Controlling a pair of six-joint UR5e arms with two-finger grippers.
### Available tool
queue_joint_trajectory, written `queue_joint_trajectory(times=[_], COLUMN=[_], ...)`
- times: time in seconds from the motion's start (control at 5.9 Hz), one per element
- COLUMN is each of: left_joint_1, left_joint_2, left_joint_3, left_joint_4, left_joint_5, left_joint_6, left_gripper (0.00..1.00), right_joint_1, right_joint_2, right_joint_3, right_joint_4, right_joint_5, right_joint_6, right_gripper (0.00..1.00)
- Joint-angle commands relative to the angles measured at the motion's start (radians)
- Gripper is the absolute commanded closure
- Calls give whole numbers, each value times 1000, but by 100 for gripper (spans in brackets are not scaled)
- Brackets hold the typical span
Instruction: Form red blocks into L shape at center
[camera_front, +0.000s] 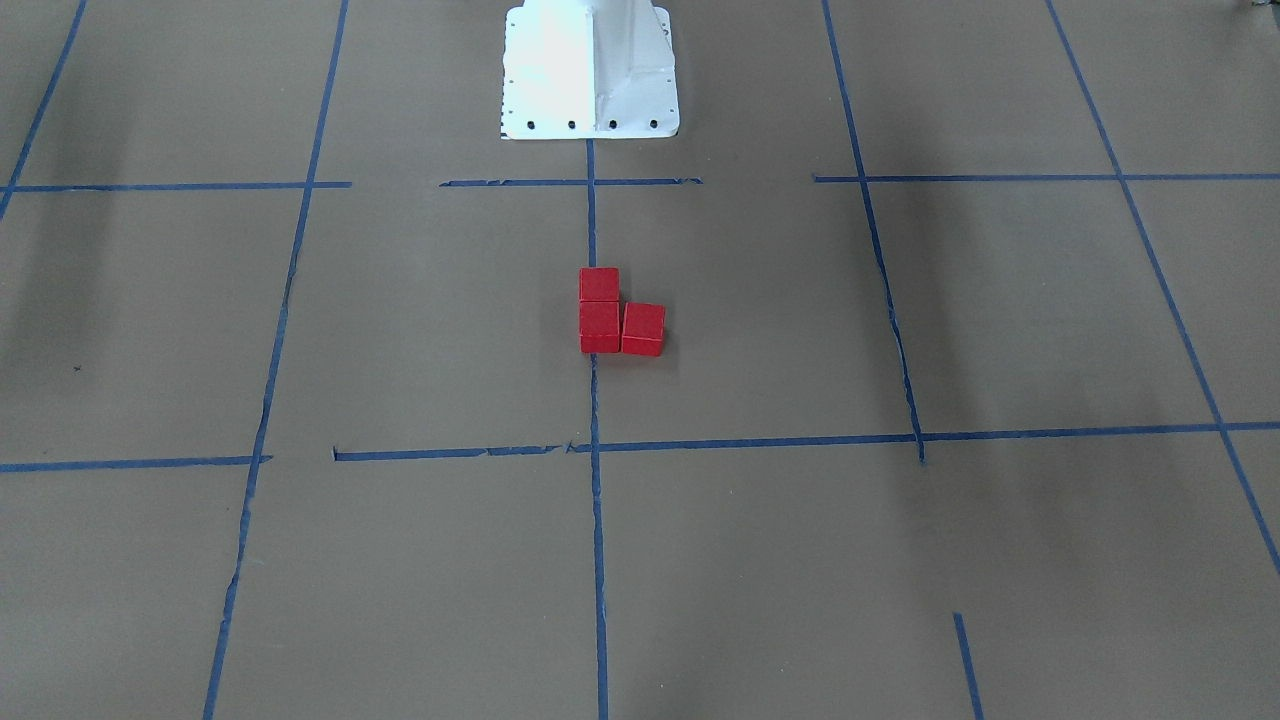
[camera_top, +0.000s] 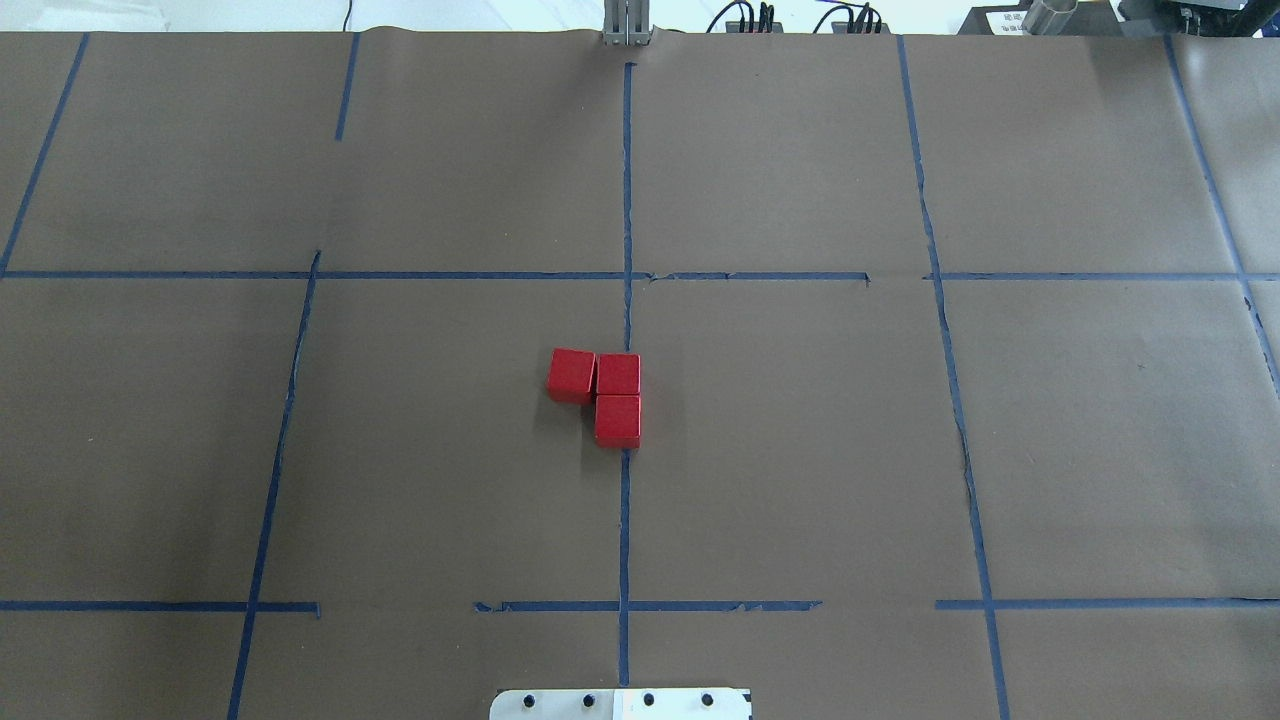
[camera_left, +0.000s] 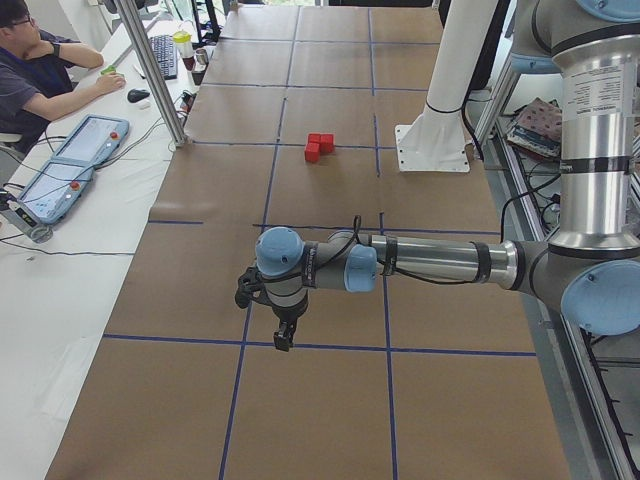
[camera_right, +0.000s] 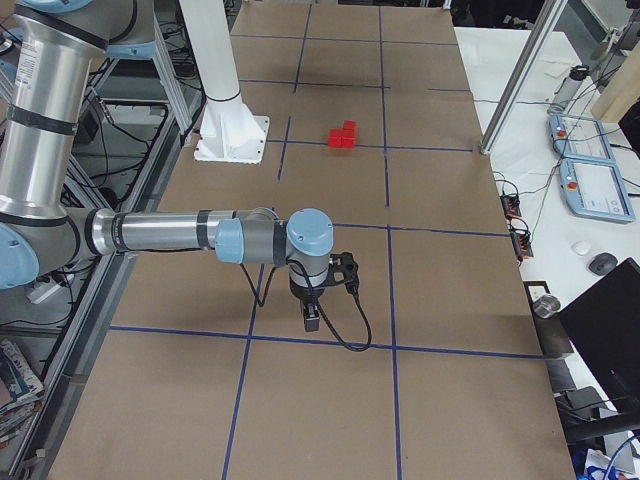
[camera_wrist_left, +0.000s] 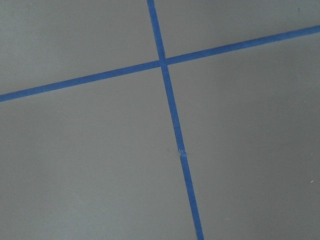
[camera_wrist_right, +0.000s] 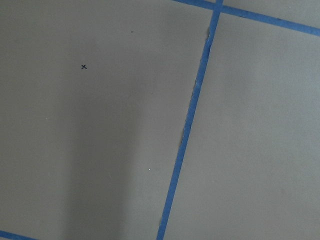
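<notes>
Three red blocks sit touching in an L shape at the center (camera_top: 700, 400), on the middle blue tape line. In the overhead view two lie along the line (camera_top: 618, 374) (camera_top: 617, 420) and the third (camera_top: 571, 375) is to their left. They also show in the front view (camera_front: 599, 326) and small in both side views (camera_left: 320, 146) (camera_right: 343, 135). My left gripper (camera_left: 284, 335) and right gripper (camera_right: 311, 318) hang over outer grid squares, far from the blocks. I cannot tell whether they are open or shut. The wrist views show only paper and tape.
The white robot base (camera_front: 590, 70) stands behind the blocks. A person (camera_left: 40, 70) sits at a side desk with a keyboard and teach pendants (camera_left: 75, 165). A metal post (camera_left: 160, 75) stands at the table's edge. Blue tape (camera_wrist_left: 170, 105) divides the brown paper.
</notes>
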Motion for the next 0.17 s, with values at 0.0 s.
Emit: queue_joint_trajectory(times=[0.0], left_joint_1=[0], left_joint_2=[2], left_joint_3=[10], left_joint_4=[5], left_joint_5=[-1], left_joint_6=[0], left_gripper=[0], right_joint_1=[0], right_joint_2=[0], right_joint_3=[0], right_joint_4=[0], right_joint_5=[0], right_joint_6=[-1], right_gripper=[0])
